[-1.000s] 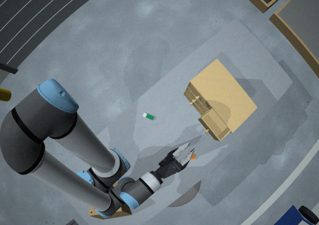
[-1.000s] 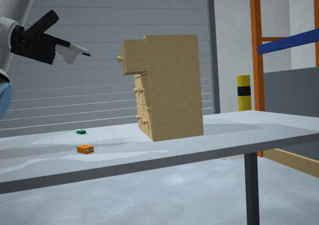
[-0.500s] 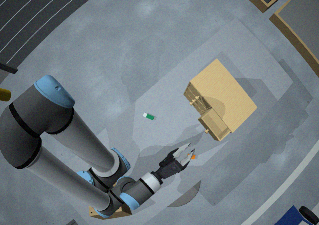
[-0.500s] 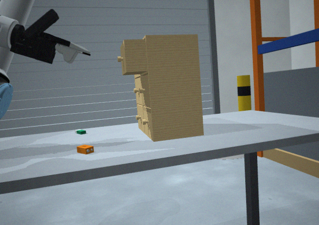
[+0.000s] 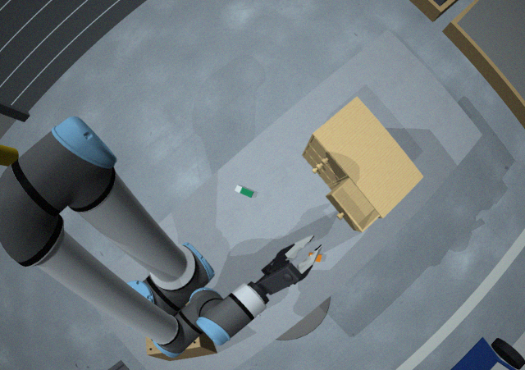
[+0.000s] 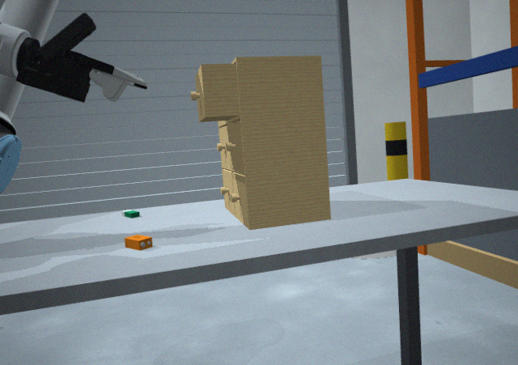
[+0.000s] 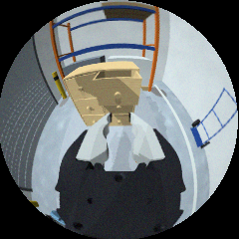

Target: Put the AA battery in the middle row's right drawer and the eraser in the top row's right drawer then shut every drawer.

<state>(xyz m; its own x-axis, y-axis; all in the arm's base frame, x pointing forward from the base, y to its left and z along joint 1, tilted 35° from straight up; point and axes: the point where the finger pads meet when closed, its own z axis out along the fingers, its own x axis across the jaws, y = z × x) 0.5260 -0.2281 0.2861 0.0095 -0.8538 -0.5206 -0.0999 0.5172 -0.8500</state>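
The chest stands upright on the table. Its top right drawer is pulled well out, and no object shows inside it. The right drawer of the middle row is partly hidden below it. The eraser, green with a white end, lies on the table in front of the chest. No battery can be made out. My gripper is raised in front of the pulled-out drawer, its fingers slightly apart with nothing between them.
An orange block with two silvery round spots lies on the table, partly covered by a finger in the top view. The table's edge runs past the chest's right side. The pulled-out drawer's knob sticks out towards my gripper.
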